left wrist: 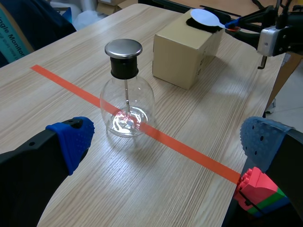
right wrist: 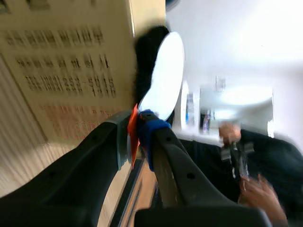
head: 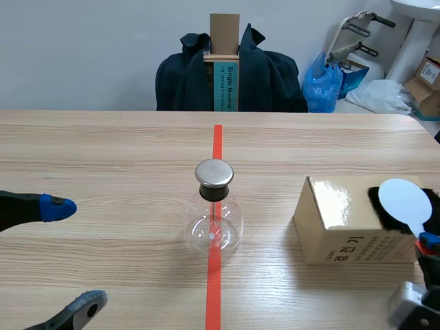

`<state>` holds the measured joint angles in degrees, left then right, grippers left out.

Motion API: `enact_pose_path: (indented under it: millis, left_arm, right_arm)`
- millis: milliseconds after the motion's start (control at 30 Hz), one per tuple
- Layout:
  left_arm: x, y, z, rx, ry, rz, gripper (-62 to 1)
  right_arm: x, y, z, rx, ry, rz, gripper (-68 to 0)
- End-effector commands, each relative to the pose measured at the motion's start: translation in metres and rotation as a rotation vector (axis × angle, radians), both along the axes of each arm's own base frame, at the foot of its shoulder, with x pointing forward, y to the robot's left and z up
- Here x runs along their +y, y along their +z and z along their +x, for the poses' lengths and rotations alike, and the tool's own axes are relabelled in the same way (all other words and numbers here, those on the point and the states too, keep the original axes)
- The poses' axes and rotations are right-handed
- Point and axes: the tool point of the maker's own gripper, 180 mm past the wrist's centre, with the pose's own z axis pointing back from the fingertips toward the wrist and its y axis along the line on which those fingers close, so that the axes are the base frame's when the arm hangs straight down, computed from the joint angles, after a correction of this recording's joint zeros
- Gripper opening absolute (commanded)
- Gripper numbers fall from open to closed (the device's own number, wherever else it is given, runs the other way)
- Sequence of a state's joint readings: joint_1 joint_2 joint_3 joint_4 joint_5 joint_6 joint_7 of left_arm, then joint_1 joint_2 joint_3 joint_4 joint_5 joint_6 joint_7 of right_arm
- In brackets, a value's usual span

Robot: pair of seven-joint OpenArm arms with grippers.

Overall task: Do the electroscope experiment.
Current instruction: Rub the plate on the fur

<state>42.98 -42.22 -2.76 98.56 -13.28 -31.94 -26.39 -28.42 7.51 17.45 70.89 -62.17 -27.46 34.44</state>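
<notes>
- Pale wood table runs toward a grey wall, where a dark jacket hangs over a chair beside a blue plastic bag.
- An orange-red tape line runs down the middle of the table, away from the robot.
- The electroscope, a clear round flask, stands upright on that line. A black stopper sits in its neck under a flat metal cap, and a thin rod hangs down inside the glass.
- The left gripper hangs low on its own side, well apart from the flask, with its fingers spread wide and nothing between them.
- From the left wrist, the electroscope stands ahead of the left gripper, roughly between the two blue pads.
- A cardboard box with printed text on its side sits to the right of the flask, near it but not touching.
- A black fur patch lies on top of the box, at the end away from the flask.
- The white paddle, a round flat disc on a short stem, rests over that fur.
- The right gripper is at the box's outer end. In its wrist view the right gripper has its fingers pinched on the orange-red stem of the white paddle, whose disc lies against the fur.
</notes>
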Motion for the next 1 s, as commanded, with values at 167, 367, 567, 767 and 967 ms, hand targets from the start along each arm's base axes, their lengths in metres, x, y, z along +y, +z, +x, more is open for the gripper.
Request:
enact_pose_path:
  millis: [167, 367, 567, 767, 967]
  left_arm:
    - [-0.002, 0.005, 0.001, -0.01, 0.008, -0.028, 1.4]
    - [-0.002, 0.005, 0.001, -0.01, 0.008, -0.028, 1.4]
    - [-0.001, 0.005, 0.001, -0.009, 0.008, -0.028, 1.4]
    - [-0.002, 0.005, 0.001, -0.01, 0.008, -0.028, 1.4]
    - [-0.001, 0.005, 0.001, -0.009, 0.008, -0.028, 1.4]
  right_arm:
    - [0.022, 0.001, -0.001, 0.012, 0.128, 0.046, -66.7]
    - [0.006, -0.003, -0.001, 0.031, 0.041, 0.036, -66.7]
    - [-0.02, -0.005, -0.001, 0.038, -0.125, 0.004, -66.7]
    - [0.019, -0.001, 0.003, 0.016, 0.074, 0.047, -66.7]
    - [-0.005, -0.004, 0.004, 0.03, -0.054, 0.018, -66.7]
